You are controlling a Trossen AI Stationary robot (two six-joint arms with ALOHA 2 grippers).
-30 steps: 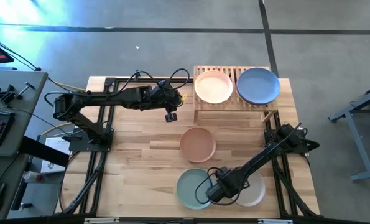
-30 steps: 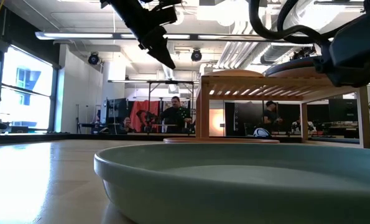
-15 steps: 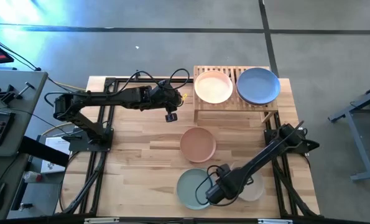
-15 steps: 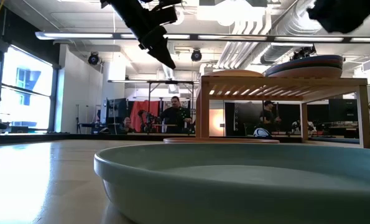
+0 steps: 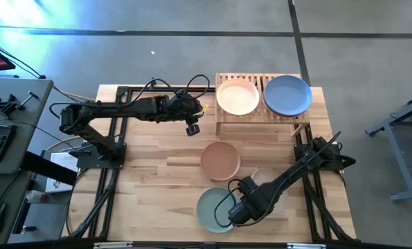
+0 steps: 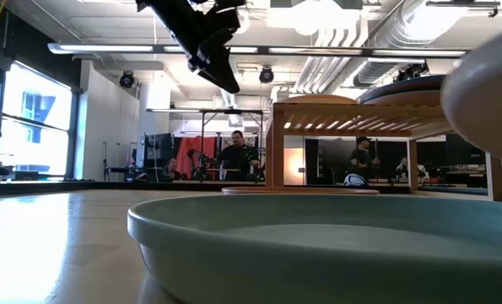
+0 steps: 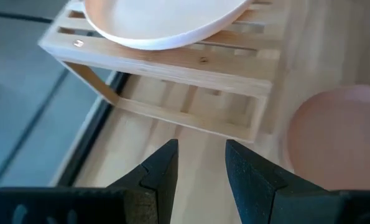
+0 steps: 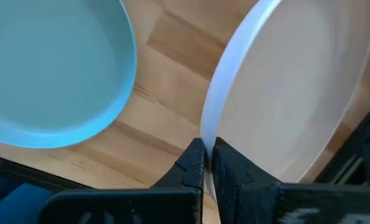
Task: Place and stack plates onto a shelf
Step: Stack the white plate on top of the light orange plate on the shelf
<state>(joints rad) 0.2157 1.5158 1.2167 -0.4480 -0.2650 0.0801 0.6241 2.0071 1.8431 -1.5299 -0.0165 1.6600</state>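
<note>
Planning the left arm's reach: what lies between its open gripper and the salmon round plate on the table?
Only bare wooden tabletop separates the left gripper from the salmon plate, seen in the high view.

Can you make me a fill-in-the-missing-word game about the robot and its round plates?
1. The right gripper is pinching the rim of the round matte ____ plate.
2. On top of the pale wooden slatted shelf sit ____ plates.
3. The round light blue plate sits on the shelf beside the round pale ____ plate.
4. The left gripper, hovering beside the shelf, holds ____.

Missing words: beige; two; pink; nothing
</note>
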